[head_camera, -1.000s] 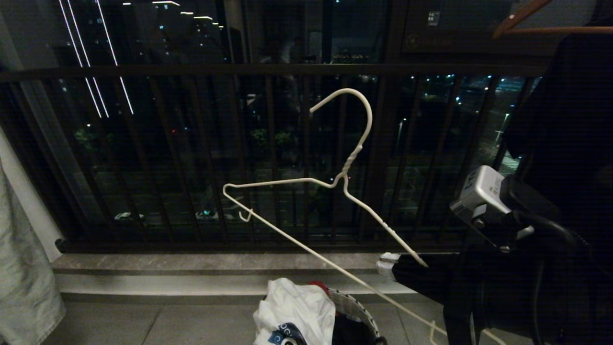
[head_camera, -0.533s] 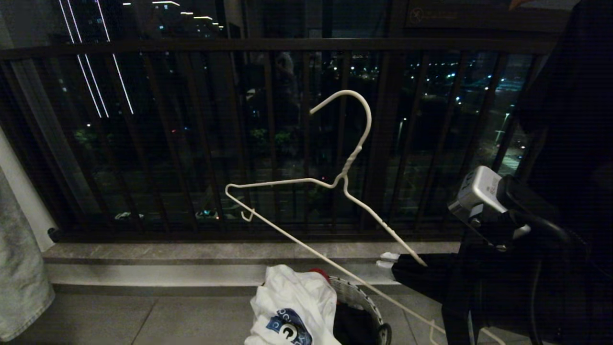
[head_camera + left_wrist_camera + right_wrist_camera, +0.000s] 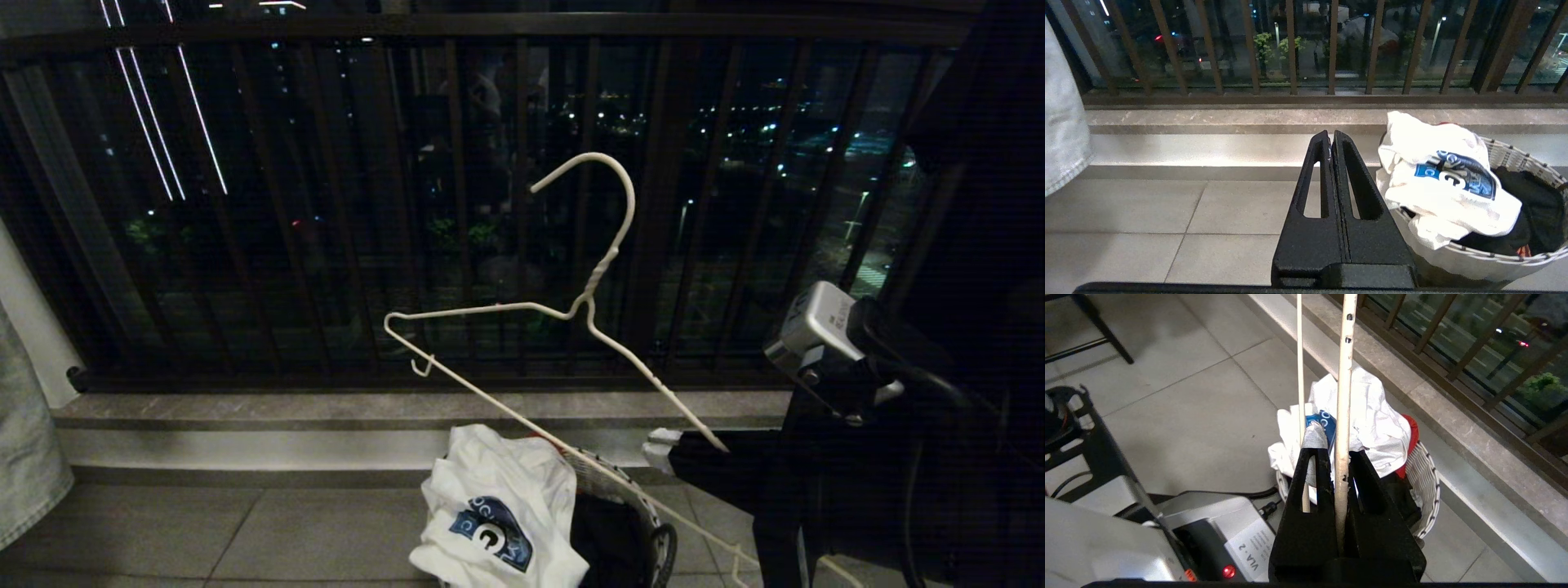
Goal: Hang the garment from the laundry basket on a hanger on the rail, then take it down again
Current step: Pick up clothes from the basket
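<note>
The hanger (image 3: 600, 269), a thin white wire one with a twisted neck, is held tilted in front of the balcony bars. My right gripper (image 3: 663, 449) is shut on the lower end of one shoulder wire (image 3: 1344, 375), low on the right of the head view. Beneath it on the floor stands the laundry basket (image 3: 608, 482), white woven with a dark rim. The garment (image 3: 498, 506), a white T-shirt with a blue logo, lies crumpled over its edge. My left gripper (image 3: 1331, 136) hovers low beside the basket (image 3: 1515, 161), shut and empty. The rail is out of view.
A dark barred balcony railing (image 3: 326, 245) stands behind a stone ledge (image 3: 286, 408). A grey cloth (image 3: 24, 457) hangs at far left, a black garment (image 3: 980, 204) at right. Red cloth (image 3: 1410, 428) and dark cloth (image 3: 1535, 212) fill the basket. My base (image 3: 1167, 522) is close by.
The head camera has dipped: the railing and ledge slid up the picture and more of the basket and T-shirt came into view. The right gripper and hanger keep their place.
</note>
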`<state>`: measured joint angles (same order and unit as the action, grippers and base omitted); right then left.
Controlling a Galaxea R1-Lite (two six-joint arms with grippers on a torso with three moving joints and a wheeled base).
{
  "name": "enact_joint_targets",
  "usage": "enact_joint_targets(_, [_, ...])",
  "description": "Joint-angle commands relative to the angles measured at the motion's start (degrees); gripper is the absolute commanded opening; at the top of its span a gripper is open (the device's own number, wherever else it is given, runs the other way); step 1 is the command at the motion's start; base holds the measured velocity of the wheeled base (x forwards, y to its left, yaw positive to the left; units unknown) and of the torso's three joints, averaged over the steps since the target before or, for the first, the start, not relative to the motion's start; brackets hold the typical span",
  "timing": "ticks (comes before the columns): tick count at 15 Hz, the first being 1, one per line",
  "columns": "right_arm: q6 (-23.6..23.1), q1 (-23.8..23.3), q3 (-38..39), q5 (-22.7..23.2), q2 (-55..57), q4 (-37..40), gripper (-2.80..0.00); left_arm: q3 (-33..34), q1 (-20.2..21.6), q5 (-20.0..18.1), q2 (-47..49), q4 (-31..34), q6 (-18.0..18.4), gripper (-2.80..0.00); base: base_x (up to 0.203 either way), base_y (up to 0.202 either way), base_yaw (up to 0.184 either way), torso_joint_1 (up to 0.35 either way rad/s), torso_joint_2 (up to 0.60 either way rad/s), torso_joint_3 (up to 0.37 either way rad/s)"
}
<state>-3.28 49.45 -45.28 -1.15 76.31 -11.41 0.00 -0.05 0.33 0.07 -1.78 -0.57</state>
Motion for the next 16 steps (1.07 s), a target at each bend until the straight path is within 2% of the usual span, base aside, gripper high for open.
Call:
enact_joint_targets(1, [-0.1,0.0,0.0,0.0,-0.2,-0.1,-2.80,0.6,0.0,0.0,0.0,-0.1,0.0,-2.80,0.000,0.000,0.000,-0.018,0.14,0.118])
enact_joint_targets(16, [-0.1,-0.1,0.5,0.0,-0.2,-2.4,-2.80,0.6,0.0,0.0,0.0,-0.1,0.0,-2.80,0.000,0.000,0.000,0.000,0.01,0.010])
